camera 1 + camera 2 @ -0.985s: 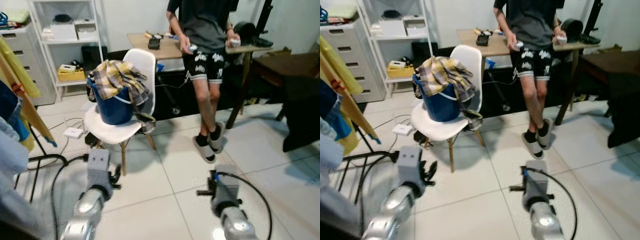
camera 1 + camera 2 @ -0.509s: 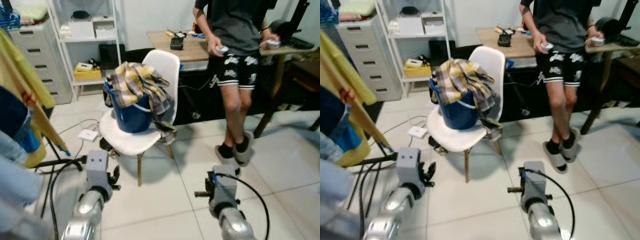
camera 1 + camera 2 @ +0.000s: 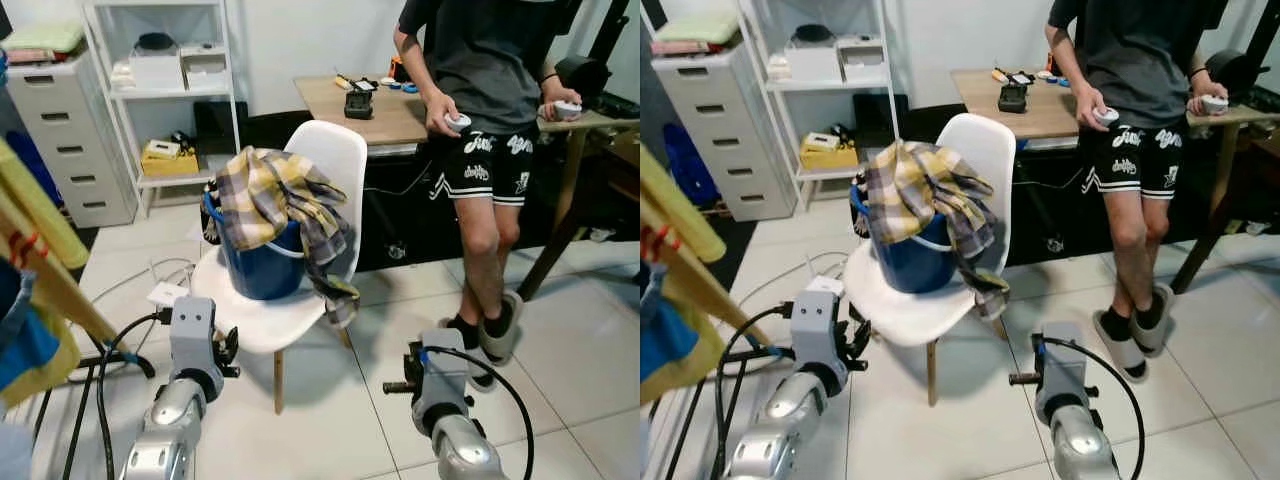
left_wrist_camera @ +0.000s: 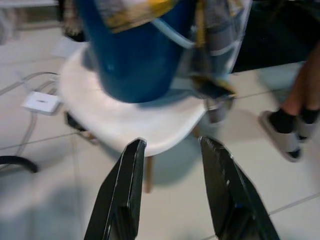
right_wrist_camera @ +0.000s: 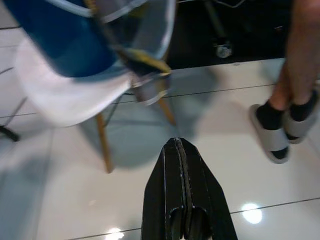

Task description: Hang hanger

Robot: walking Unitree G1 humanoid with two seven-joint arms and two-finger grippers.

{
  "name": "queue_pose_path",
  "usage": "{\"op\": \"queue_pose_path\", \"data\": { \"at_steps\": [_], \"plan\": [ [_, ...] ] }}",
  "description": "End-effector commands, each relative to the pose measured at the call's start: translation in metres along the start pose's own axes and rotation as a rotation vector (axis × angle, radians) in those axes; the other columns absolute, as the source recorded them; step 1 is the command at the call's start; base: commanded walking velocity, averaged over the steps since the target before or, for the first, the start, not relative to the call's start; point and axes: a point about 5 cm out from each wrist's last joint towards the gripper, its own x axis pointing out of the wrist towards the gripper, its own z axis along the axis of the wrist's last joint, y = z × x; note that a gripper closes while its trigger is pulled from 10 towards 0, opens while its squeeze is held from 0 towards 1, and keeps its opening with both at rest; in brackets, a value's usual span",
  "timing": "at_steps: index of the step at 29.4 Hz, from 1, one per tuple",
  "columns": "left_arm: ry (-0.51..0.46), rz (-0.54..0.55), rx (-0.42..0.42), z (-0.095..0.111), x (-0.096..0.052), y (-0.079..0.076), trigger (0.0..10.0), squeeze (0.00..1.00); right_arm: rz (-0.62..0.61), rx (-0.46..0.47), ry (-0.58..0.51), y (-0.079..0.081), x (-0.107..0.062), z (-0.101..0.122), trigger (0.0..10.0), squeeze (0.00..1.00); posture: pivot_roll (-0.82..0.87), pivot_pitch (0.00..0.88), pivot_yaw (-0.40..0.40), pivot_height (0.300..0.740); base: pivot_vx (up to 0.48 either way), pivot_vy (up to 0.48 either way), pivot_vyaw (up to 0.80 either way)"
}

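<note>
White chair [image 3: 300, 300] with blue bucket [image 3: 262, 265] stands before a person [image 3: 480, 120]

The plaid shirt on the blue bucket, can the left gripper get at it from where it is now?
Probably yes. The left gripper is open, low before the white chair, with nothing between it and the plaid shirt draped over the blue bucket; it would need to rise.

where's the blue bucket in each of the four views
Left eye view: blue bucket left of centre, standing on the white chair, plaid cloth draped over it.
Right eye view: just left of centre, on the same seat.
Left wrist view: upper middle, beyond the open left gripper.
Right wrist view: upper left corner, blurred, beyond the shut right gripper.
Shared landmark: the white chair seat under it.
</note>
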Motion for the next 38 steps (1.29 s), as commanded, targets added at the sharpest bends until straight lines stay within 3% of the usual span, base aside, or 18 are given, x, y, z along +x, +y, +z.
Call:
{"op": "queue_pose_path", "data": {
  "at_steps": [1, 17, 20, 22, 25, 32, 38],
  "plan": [
    [0.031, 0.012, 0.002, -0.0076, -0.0039, 0.0042, 10.0, 0.0, 0.001, -0.003, 0.005, 0.0013, -0.0011, -0.0024, 10.0, 0.0, -0.01, 0.178, -0.012, 0.74, 0.454, 0.0, 0.0],
    [0.029, 0.005, 0.0, -0.0056, -0.0036, 0.0036, 10.0, 0.0, 0.038, -0.042, -0.007, 0.0054, -0.0014, -0.0003, 10.0, 0.0, 0.0, 0.18, -0.009, 0.74, 0.451, 0.0, 0.0],
    [0.028, 0.001, -0.002, -0.0051, -0.0035, 0.0029, 10.0, 0.0, 0.045, -0.055, -0.01, 0.0058, -0.0015, 0.0004, 10.0, 0.0, 0.0, 0.181, -0.008, 0.74, 0.45, 0.0, 0.8],
    [0.027, 0.001, -0.002, -0.0048, -0.0036, 0.0031, 10.0, 0.0, 0.028, -0.053, -0.01, 0.0048, -0.0024, -0.0004, 10.0, 0.0, 0.0, 0.18, -0.009, 0.74, 0.454, 0.0, 0.4],
    [0.027, 0.002, -0.002, -0.0047, -0.0036, 0.0029, 10.0, 0.0, -0.004, 0.025, 0.016, 0.0005, -0.0023, -0.0035, 10.0, 0.0, 0.0, 0.18, -0.009, 0.74, 0.454, 0.0, 0.0],
    [0.029, 0.002, -0.004, -0.0051, -0.0035, 0.0027, 10.0, 0.0, 0.021, -0.019, 0.005, 0.0028, -0.0029, -0.003, 10.0, 0.0, 0.0, 0.181, -0.008, 0.74, 0.444, 0.0, 0.0],
    [0.007, -0.025, -0.025, -0.0025, -0.0038, 0.0022, 10.0, 0.0, 0.021, -0.019, 0.003, 0.003, -0.0026, -0.0027, 10.0, 0.0, -0.01, 0.179, -0.008, 0.74, 0.084, 0.0, 0.0]
  ]
}}
